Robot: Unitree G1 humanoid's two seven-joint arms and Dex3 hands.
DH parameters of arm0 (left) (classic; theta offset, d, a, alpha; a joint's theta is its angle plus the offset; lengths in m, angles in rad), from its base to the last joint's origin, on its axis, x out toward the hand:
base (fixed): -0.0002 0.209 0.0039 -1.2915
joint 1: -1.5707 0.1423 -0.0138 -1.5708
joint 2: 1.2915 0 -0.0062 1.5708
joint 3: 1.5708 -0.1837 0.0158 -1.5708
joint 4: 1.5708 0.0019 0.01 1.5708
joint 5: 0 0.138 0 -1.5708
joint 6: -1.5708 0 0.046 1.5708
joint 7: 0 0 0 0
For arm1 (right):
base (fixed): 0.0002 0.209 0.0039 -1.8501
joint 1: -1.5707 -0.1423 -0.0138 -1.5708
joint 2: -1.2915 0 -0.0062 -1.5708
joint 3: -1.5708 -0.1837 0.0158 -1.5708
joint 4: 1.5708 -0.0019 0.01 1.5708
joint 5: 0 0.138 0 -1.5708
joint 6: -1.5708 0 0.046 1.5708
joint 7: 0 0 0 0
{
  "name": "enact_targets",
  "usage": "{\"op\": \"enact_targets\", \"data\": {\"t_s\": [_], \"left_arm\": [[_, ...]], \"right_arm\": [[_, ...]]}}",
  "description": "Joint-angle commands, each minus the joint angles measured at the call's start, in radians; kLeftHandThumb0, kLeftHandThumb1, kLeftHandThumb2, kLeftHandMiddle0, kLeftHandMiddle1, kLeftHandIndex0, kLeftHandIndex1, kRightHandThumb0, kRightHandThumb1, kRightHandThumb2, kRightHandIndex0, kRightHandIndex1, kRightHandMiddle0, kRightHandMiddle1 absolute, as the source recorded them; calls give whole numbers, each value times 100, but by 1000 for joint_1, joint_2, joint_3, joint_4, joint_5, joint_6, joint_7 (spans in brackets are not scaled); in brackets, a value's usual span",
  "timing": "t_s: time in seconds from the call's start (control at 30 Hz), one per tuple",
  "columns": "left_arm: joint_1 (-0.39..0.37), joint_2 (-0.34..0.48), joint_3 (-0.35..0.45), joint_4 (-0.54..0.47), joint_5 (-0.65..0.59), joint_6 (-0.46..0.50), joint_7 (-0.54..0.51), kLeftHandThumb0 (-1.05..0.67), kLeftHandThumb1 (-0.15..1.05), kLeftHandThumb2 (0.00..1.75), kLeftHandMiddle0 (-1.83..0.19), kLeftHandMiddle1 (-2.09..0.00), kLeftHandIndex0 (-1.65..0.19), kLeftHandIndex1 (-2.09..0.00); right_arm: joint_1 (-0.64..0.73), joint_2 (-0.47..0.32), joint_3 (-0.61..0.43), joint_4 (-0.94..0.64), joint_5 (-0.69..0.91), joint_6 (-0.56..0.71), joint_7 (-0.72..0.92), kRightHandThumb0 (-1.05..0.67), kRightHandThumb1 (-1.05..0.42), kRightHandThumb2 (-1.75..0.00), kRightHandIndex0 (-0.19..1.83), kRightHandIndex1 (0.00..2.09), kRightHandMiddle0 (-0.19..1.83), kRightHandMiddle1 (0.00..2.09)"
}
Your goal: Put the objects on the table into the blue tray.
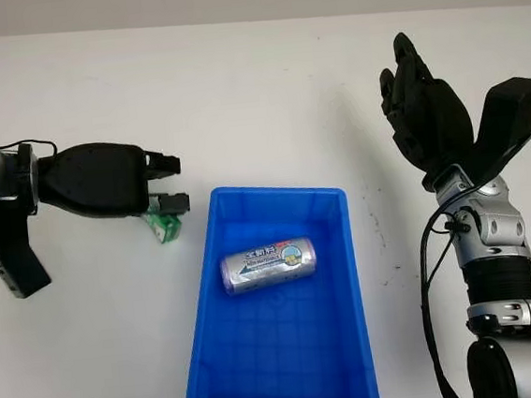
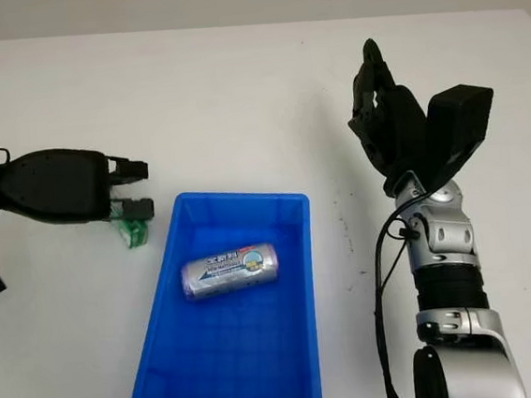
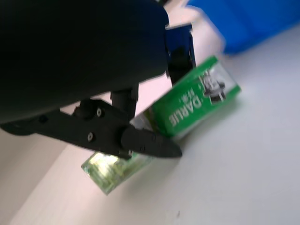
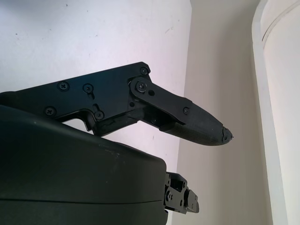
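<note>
Green box grasped by the left hand beside the blue tray.

The green box (image 3: pixel 197 105) is clasped under the fingers of the left hand (image 1: pixel 156 186), just outside the blue tray (image 1: pixel 350 341). A silver can (image 1: pixel 268 265) lies inside it. The right hand (image 1: pixel 421 109) is held open, raised beyond the tray's far side.

Blue tray (image 1: pixel 350 370); silver can (image 1: pixel 268 265), blue-green label; green box (image 3: pixel 197 103), white lettering; white table (image 1: pixel 237 98).

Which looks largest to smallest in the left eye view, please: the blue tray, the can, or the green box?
1. blue tray, by far the largest.
2. can, lying inside the tray.
3. green box, smallest as seen, though the left hand above it hides part of it.
</note>
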Motion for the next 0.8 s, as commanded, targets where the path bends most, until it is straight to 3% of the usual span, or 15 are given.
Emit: {"op": "enact_targets", "data": {"t_s": [0.0, 0.13, 0.23, 0.37, 0.53, 0.63, 0.7, 0.77], "left_arm": [[22, 13, 94, 29, -115, -49, -175, -41, 105, 32, -38, -209, -9, -209], [35, 33, 214, -14, -278, -69, -482, -46, 105, 50, -31, -209, -3, -209], [63, 36, 318, -35, -414, -61, -689, -47, 105, 48, -55, -209, -20, -209], [91, 57, 396, -124, -456, -2, -767, -43, 105, 40, -73, -209, -31, -209], [75, 58, 512, -194, -524, 69, -840, -40, 105, 37, -60, -209, -17, -209], [66, 56, 586, -244, -579, 78, -856, -41, 105, 37, -60, -209, -28, -209], [68, 45, 657, -311, -671, 116, -953, -42, 105, 39, -70, -209, -36, -209], [93, 30, 736, -416, -820, 194, -1121, -46, 105, 44, -77, -209, -38, -209]], "right_arm": [[12, 1, -5, -18, 5, -1, 1, -65, -105, -83, -19, 0, -19, 0], [7, 3, -8, -11, 9, 2, 2, -64, -105, -82, -19, 0, -19, 0], [6, -1, -7, -8, 11, 8, 9, -63, -105, -82, -19, 0, -19, 0], [8, 2, -12, -10, 19, 18, 10, -63, -105, -79, -19, 0, -19, 0], [9, 5, -12, -16, 15, 23, 1, -62, -105, -78, -19, 0, -19, 0], [10, 7, -13, -19, 20, 28, 3, -59, -105, -80, -19, 0, -19, 0], [10, 9, -9, -22, 14, 29, -2, -57, -105, -81, -19, 0, -19, 0], [10, 10, -4, -22, 9, 29, -3, -57, -105, -81, -19, 0, -19, 0]]}}
